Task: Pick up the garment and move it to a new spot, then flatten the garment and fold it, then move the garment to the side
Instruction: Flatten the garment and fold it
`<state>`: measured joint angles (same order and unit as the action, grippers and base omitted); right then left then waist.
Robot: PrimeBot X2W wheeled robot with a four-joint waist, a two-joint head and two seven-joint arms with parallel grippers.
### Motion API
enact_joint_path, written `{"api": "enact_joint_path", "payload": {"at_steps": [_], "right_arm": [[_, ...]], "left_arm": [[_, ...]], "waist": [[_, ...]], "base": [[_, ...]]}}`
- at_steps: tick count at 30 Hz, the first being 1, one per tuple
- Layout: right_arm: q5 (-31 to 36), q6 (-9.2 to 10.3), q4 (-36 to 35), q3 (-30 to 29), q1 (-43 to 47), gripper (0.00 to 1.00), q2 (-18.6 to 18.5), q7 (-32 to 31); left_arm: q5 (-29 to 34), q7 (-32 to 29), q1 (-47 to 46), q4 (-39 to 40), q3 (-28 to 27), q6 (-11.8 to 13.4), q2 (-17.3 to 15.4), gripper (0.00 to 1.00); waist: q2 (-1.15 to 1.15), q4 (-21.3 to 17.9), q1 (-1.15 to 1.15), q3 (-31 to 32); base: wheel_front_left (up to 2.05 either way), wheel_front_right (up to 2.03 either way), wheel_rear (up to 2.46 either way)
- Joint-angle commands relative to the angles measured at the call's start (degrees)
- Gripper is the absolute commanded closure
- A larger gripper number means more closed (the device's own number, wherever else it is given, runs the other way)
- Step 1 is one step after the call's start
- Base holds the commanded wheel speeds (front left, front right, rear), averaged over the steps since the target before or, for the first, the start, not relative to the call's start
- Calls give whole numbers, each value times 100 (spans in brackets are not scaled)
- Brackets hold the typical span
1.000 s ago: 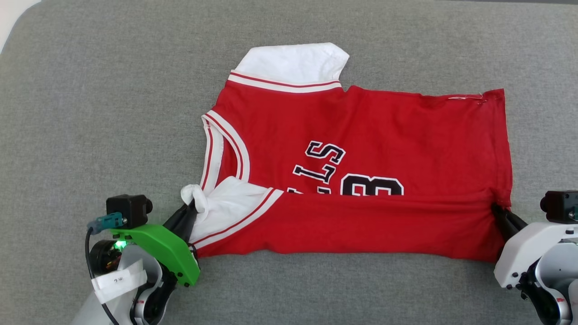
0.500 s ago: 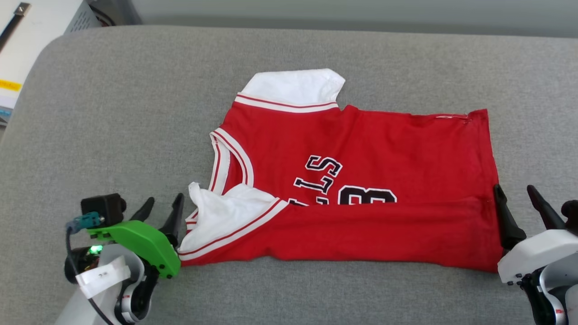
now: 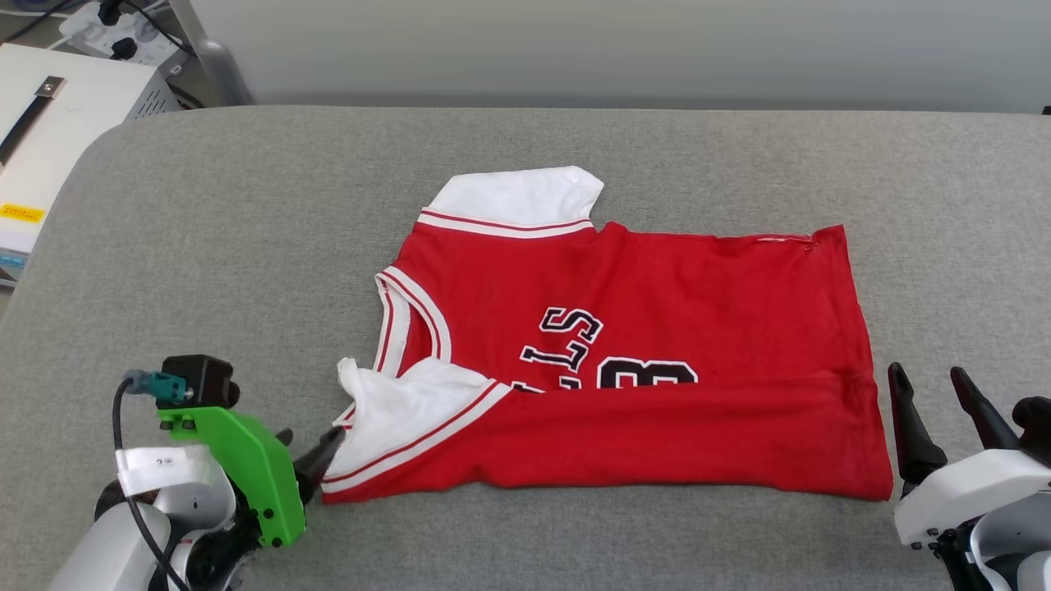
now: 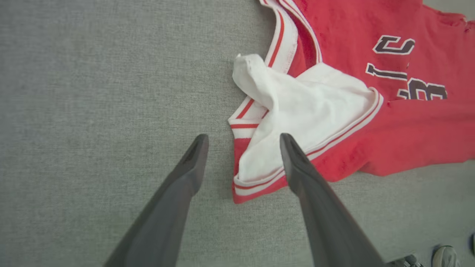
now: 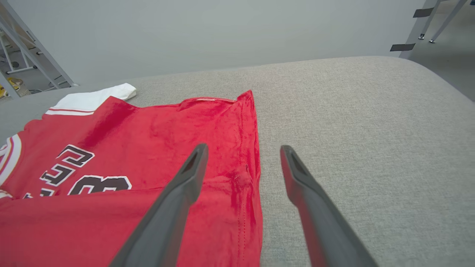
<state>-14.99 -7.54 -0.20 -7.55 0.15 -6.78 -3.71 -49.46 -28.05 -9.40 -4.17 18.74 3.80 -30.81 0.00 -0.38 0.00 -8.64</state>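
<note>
The garment point(image 3: 657, 304), a red jersey with white sleeves, lies flat on the grey cushion with its near edge folded up over the lower part of the lettering. One white sleeve point(image 3: 517, 197) points away from me; the other point(image 4: 297, 111) lies folded on the near left corner. My left gripper point(image 3: 308, 439) is open at that corner, and in the left wrist view point(image 4: 243, 139) its fingers straddle the sleeve hem without pinching it. My right gripper point(image 3: 928, 373) is open beside the garment's right hem point(image 5: 248, 148), with nothing between its fingers point(image 5: 243, 148).
The grey padded surface point(image 3: 205, 246) extends well past the garment on all sides. A white box point(image 3: 49, 123) and a power strip point(image 3: 107, 20) sit beyond its far left corner. A pale wall runs behind. Metal frame legs point(image 5: 22, 48) stand off the far side.
Both grippers were shut on the garment's near corners; they have opened, let go and drawn back slightly. The head camera has tilted up, so the whole view has shifted.
</note>
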Motion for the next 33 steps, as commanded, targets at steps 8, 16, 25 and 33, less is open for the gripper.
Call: {"api": "enact_joint_path", "payload": {"at_steps": [8,16,25,33], "right_arm": [[-45,5,-157,-23,-17,0,80,-75],[-171,5,-183,30,-159,0,82,-168],[-375,5,-235,-206,-137,0,-29,-435],[-524,5,-361,-306,55,0,-251,-1445]], "left_arm": [[-276,-756,161,397,123,282,-161,0],[-169,-686,-158,-196,311,158,38,0],[-341,-872,-221,-748,676,-156,410,100],[-332,-546,-162,-819,570,-172,437,100]], "waist": [[0,-117,0,-311],[0,-229,0,-628],[0,-248,0,-643],[0,-157,0,-435]], "base": [[0,0,0],[0,0,0],[0,0,0],[0,0,0]]}}
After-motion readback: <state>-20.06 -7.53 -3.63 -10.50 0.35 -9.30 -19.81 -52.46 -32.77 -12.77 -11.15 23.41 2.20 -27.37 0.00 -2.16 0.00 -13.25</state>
